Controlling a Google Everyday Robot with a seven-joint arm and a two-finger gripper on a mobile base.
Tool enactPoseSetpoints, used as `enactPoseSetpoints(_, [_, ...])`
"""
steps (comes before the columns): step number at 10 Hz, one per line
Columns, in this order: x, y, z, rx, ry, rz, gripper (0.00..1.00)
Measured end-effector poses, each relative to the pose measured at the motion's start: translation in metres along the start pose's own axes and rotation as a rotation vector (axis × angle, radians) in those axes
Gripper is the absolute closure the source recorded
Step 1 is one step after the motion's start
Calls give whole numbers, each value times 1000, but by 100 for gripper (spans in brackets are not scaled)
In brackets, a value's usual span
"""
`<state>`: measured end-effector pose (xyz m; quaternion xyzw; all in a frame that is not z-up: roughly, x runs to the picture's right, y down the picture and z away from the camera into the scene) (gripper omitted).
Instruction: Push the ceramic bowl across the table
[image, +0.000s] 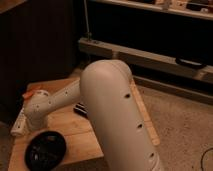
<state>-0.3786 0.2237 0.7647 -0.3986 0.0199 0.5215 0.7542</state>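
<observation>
Bamboo tabletop (75, 132) carries the ceramic bowl (45, 148) near its front-left corner. The gripper (19, 127) sits just beside the bowl's far-left rim; push low and steady, keeping the bowl from sliding off.

The arm (117, 112) is a thick, smooth tube of off-white colour with a rounded top and a row of small dark holes along its side. A thinner white link carries similar holes. The gripper (18, 127) at the table's left edge is pale.

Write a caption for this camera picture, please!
Robot's gripper hangs at the table's left edge beside the black ceramic bowl.
</observation>
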Motion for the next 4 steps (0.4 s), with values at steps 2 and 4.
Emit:
enactPoseSetpoints(2, [2,1,0,3,-2,6,35])
enactPoseSetpoints(4, [5,0,-1,16,-6,25,35])
